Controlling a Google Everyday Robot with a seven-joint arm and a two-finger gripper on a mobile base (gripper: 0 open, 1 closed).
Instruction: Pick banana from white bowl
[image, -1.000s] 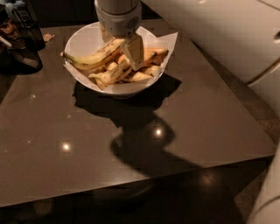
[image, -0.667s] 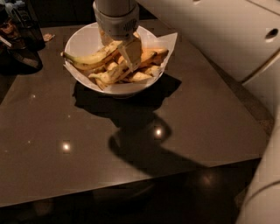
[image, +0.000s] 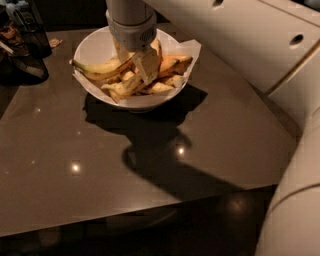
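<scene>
The white bowl (image: 95, 45) stands at the back middle of the dark table, lined with white paper whose corners poke over the rim. It holds several banana peels. The long curved pale-yellow banana (image: 97, 67) peel lies along the bowl's left side, its thin end pointing left over the rim and its other end running under my gripper. Shorter orange-tinted peels (image: 172, 64) lie to the right. My gripper (image: 135, 60) reaches straight down into the middle of the bowl among the peels and hides those behind it.
Dark objects (image: 22, 42) stand at the table's back left corner. My white arm (image: 260, 45) crosses the upper right and its lower part fills the right edge. The table's front edge (image: 125, 220) runs across the bottom, with dark floor below.
The gripper stays down in the bowl at almost the same place. The banana peels have not visibly moved.
</scene>
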